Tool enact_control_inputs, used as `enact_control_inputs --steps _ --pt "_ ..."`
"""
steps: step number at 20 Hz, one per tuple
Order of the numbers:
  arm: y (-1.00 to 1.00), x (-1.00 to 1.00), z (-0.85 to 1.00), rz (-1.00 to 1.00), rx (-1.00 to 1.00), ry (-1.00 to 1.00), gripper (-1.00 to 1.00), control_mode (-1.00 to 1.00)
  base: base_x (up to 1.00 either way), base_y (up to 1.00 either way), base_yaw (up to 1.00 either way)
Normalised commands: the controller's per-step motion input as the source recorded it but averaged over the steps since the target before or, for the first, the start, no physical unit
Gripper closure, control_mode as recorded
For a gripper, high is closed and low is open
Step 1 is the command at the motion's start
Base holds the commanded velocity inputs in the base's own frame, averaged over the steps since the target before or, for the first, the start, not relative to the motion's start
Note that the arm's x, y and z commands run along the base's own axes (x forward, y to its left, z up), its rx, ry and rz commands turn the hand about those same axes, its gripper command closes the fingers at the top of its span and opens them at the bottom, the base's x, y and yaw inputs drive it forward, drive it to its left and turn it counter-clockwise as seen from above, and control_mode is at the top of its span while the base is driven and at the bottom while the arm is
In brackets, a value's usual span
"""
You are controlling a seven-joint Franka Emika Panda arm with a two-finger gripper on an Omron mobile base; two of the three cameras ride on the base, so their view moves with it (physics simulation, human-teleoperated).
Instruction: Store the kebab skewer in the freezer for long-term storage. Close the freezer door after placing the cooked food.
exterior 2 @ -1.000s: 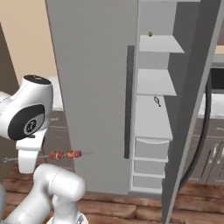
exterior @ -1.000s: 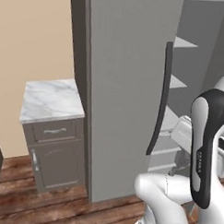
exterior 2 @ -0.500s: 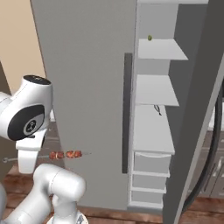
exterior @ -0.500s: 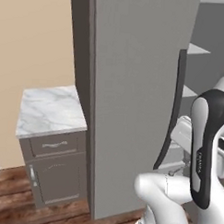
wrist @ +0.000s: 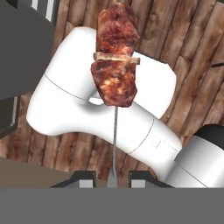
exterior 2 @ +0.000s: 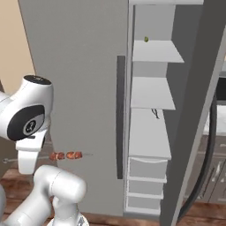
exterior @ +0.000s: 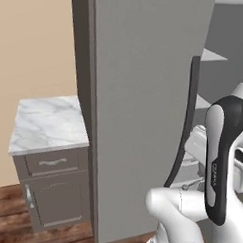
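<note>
Pincer (wrist: 112, 178) is nearly closed, clamped on the thin metal stick of the kebab skewer (wrist: 114, 65). In the hand view the two dark tips sit on either side of the rod at the bottom, and the meat chunks sit further out along the stick, over the wooden floor (wrist: 192, 39).

In the right base view the kebab skewer (exterior 2: 66, 155) hangs level in the air, low down, just right of the arm's lower link and in front of the closed wider grey door (exterior 2: 75, 66). It is well short of the open compartment.

The freezer (exterior 2: 150, 132) is open on the right: white shelves (exterior 2: 155, 51) stacked above drawers (exterior 2: 148, 170). A small greenish item (exterior 2: 146, 39) sits on the top shelf, and a small dark thing (exterior 2: 155, 113) on a lower one, probably some utensil, too small to tell. The freezer door (exterior 2: 198, 110) is swung out wide at the right edge, its dark handle (exterior 2: 205, 167) curving down.

In the left base view a marble-topped table (exterior: 46, 122) with drawer and cupboard stands left of the fridge body, against the beige wall (exterior: 32, 44).
</note>
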Motion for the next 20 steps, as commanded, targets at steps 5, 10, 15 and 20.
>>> enact_control_inputs --steps 5,10,15,20 --pt "0.00 0.00 0.00 0.00 0.00 0.00 1.00 1.00 0.36 -0.59 0.00" --pt "0.00 0.00 0.00 0.00 0.00 0.00 1.00 1.00 0.18 -0.59 0.00" --pt "0.00 0.00 0.00 0.00 0.00 0.00 1.00 1.00 0.16 -0.40 0.00" --pt "0.00 0.00 0.00 0.00 0.00 0.00 1.00 1.00 0.24 -0.23 0.00"
